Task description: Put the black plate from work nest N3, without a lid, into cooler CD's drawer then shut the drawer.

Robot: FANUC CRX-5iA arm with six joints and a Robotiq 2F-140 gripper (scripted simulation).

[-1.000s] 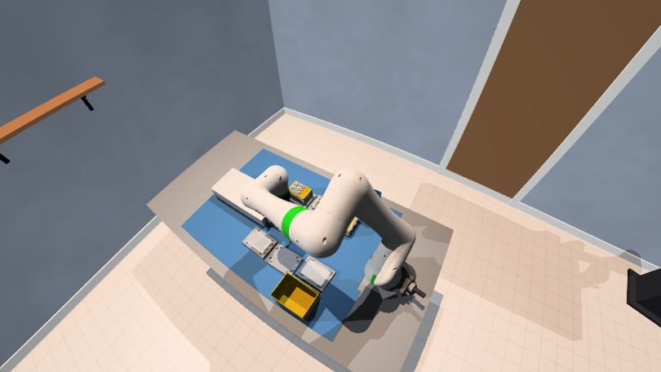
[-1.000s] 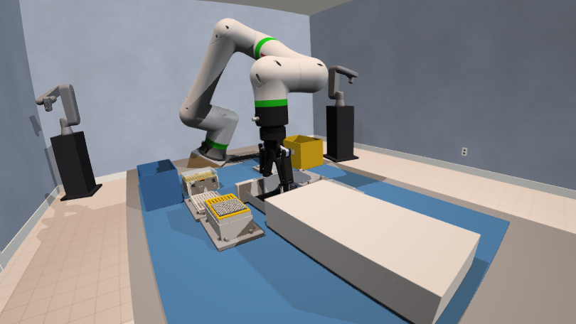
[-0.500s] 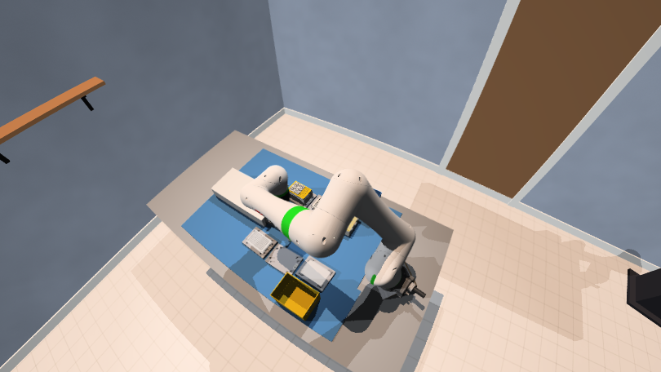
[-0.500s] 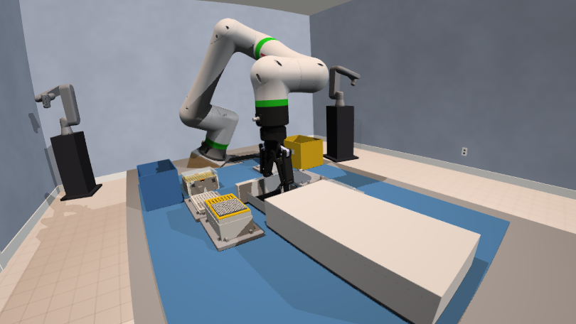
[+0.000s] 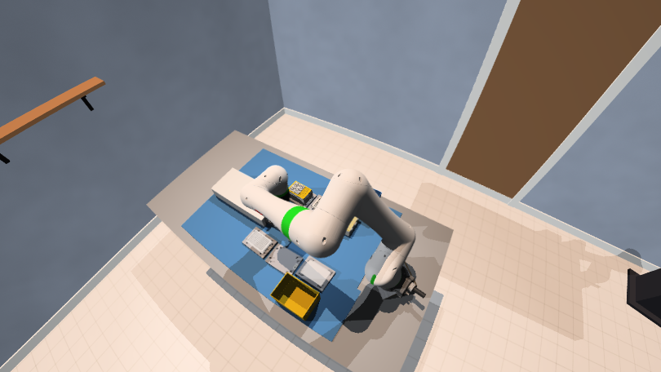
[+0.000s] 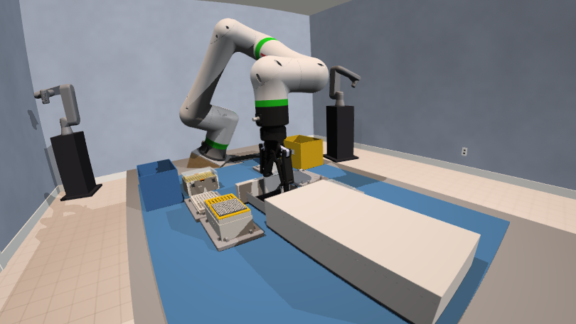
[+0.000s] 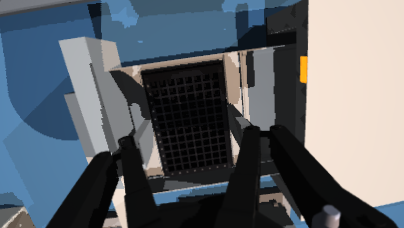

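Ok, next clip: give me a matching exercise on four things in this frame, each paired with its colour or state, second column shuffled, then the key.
Column one:
1. gripper
2. black plate
3. CD's lamp
4. drawer

Column two:
A. lit amber
B. pulled open
C. lying in the drawer
D. fingers apart above the plate

Pairs: 1-D, 2-C, 3-A, 4-B
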